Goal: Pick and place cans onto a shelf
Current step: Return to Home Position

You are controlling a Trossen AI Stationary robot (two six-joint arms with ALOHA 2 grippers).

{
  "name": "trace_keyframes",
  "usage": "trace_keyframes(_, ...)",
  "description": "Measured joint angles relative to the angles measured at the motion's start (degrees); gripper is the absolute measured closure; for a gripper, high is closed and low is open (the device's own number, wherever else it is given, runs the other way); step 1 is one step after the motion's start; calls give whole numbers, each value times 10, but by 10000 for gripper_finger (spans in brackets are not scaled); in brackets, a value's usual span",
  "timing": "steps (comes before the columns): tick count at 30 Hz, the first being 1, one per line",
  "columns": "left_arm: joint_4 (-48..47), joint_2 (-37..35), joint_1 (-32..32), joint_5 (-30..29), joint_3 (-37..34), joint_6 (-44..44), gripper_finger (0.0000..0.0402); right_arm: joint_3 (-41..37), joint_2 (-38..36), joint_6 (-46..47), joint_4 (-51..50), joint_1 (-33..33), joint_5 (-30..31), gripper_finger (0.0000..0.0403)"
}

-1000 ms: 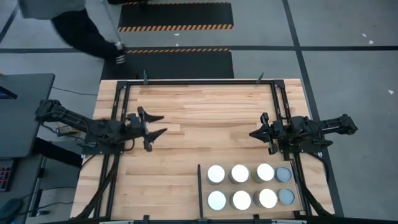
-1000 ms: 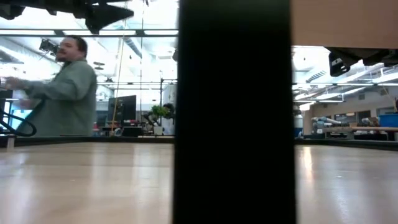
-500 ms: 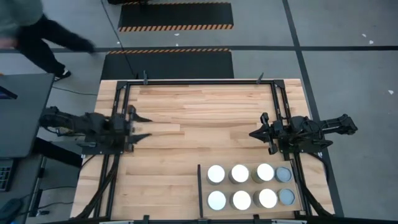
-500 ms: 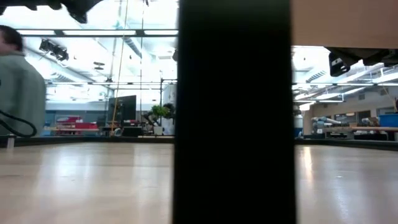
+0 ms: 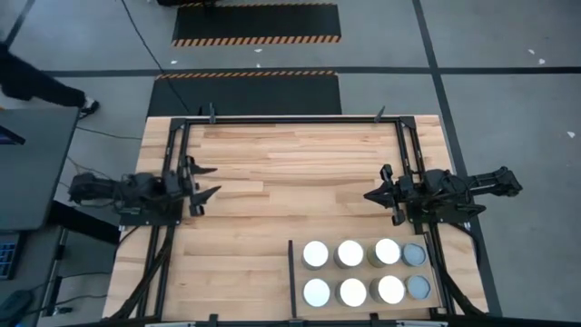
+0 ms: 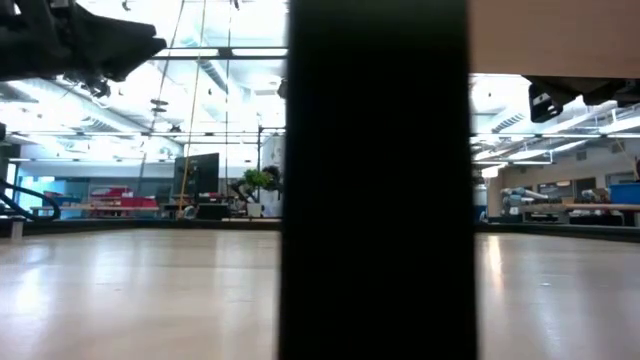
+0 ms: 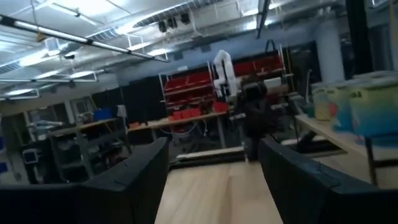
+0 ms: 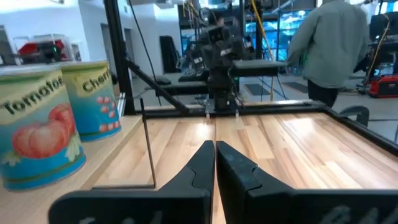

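eight cans [image 5: 363, 270] are stood upright on the shelf [image 5: 291, 272], in two rows of four. six tops are bright, and the two at the shelf's right end are dull grey. no can is touched by either arm. the right hand [image 5: 368, 195] is held above the desk [image 5: 290, 154], just behind the shelf's right end, with its fingers pressed together on nothing. the left hand [image 5: 212, 179] is held well apart from the shelf, beyond its left end and farther back, with its fingers spread and nothing between them.
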Motion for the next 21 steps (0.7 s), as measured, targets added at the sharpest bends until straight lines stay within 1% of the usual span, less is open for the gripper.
trace_keyframes(3,-1,-3,36,21,-1,-22,145,0,1,0,8,0,-4,382)
trace_keyframes(6,9,3,81,72,-1,-29,145,0,1,0,10,0,-4,382)
trace_keyframes(8,-4,2,104,94,-1,-88,145,0,1,0,10,0,-4,382)
trace_keyframes(11,-78,3,128,97,-1,-186,145,0,1,0,13,0,-4,382)
trace_keyframes(14,-137,0,137,103,-1,-246,145,0,1,0,13,0,-5,383)
trace_keyframes(17,-147,0,136,135,-1,-261,145,0,1,0,13,0,-5,383)
trace_keyframes(21,-156,0,135,195,-1,-216,145,0,1,0,12,0,-5,383)
